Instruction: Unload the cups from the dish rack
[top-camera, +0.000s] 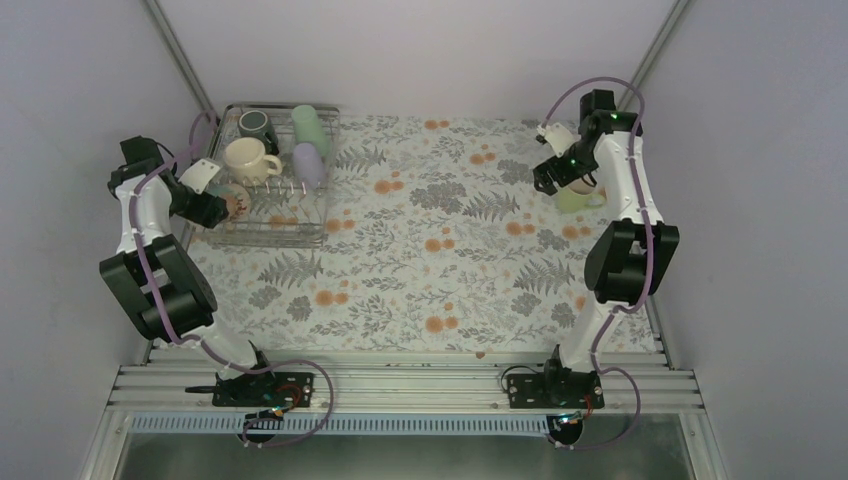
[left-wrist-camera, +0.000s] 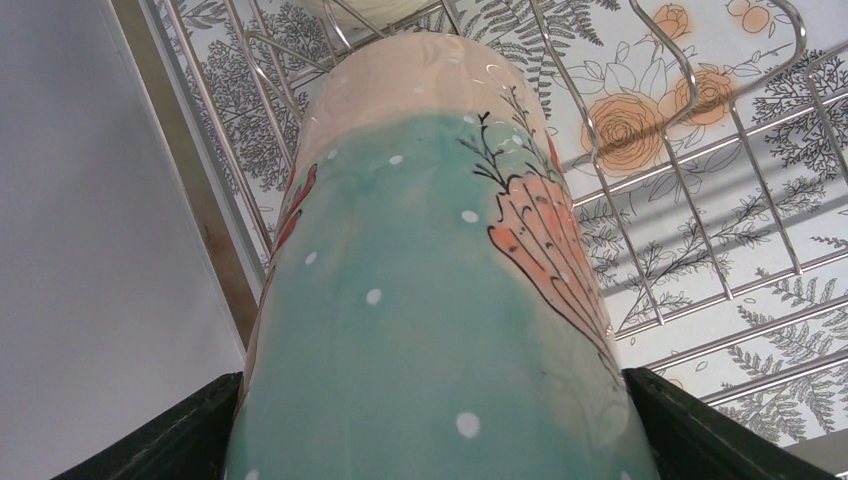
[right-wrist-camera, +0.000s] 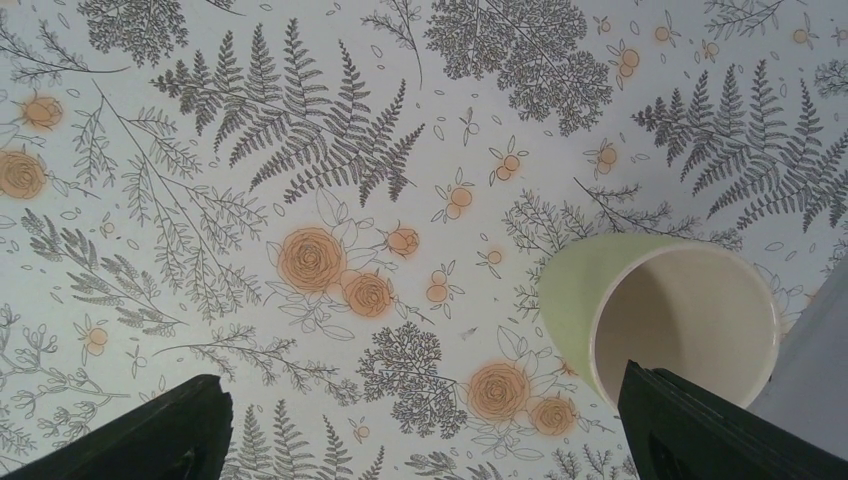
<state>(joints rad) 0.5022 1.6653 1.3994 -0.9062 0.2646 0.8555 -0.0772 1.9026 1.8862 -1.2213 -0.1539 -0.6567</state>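
The dish rack (top-camera: 290, 232) stands at the table's far left. It holds a dark green-black mug (top-camera: 257, 125), a mint-green tumbler (top-camera: 306, 125), a cream-yellow mug (top-camera: 248, 160) and a lilac tumbler (top-camera: 309, 166). My left gripper (top-camera: 232, 205) is shut on the teal patterned mug (top-camera: 238, 198) at the rack's left side. In the left wrist view that mug (left-wrist-camera: 430, 280) fills the gap between both fingers (left-wrist-camera: 170, 440), over the rack wires (left-wrist-camera: 690, 200). My right gripper (top-camera: 560, 175) is open and empty. The pale yellow-green cup (top-camera: 577, 199) stands upright on the table beside it, next to the right finger (right-wrist-camera: 700, 420) in the right wrist view (right-wrist-camera: 680, 320).
A floral cloth (top-camera: 440, 240) covers the table. Grey walls close in on the left, back and right; the yellow-green cup is near the right wall. The rack's left rim (left-wrist-camera: 190, 180) runs close to the left wall.
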